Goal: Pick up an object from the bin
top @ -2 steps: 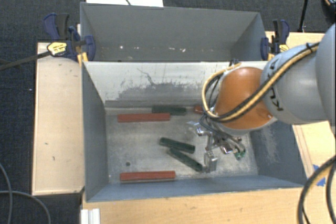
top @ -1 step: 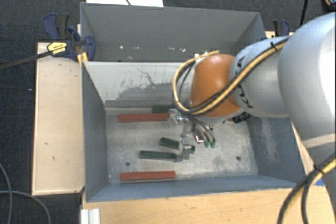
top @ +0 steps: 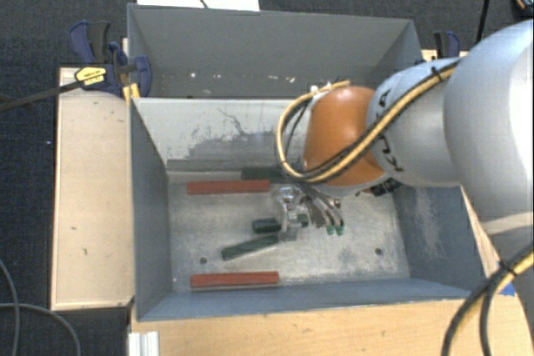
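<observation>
far red bar (top: 227, 188) and near red bar (top: 234, 280), well apart

The bin (top: 150, 204) holds 5 loose things, all left of its middle. The far long bar (top: 227, 188) lies along the far wall, a short bar (top: 260, 173) just behind its right end. The near long bar (top: 234, 280) lies along the near wall. Between these 2, a small block (top: 265, 224) sits just beyond a tilted stick (top: 250, 247). The gripper (top: 294, 217) hangs just right of the block.

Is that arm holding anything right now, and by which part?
I cannot tell. The gripper is low beside a small dark green block and a dark green stick, neither clearly in its grip.
</observation>
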You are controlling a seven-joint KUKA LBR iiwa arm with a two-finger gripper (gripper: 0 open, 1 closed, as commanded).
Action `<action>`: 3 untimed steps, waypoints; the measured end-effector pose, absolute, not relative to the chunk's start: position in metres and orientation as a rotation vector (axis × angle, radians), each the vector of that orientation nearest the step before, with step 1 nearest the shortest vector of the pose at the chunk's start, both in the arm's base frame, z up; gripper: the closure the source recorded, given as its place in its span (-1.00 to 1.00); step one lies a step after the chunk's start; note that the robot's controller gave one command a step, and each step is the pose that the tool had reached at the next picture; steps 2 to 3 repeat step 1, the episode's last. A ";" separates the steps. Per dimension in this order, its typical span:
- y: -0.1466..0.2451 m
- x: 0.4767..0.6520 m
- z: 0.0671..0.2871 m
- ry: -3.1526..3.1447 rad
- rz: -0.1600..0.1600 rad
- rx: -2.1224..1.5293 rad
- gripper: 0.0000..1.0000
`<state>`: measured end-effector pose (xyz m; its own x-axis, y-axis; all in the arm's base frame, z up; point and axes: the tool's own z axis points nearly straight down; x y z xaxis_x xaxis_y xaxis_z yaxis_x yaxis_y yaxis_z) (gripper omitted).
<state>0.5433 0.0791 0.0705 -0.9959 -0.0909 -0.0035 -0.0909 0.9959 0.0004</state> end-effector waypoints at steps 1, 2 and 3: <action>0.053 0.560 0.219 3.129 0.002 -0.061 1.00; 0.053 0.560 0.219 3.129 0.002 -0.061 1.00; 0.053 0.560 0.219 3.129 0.002 -0.061 1.00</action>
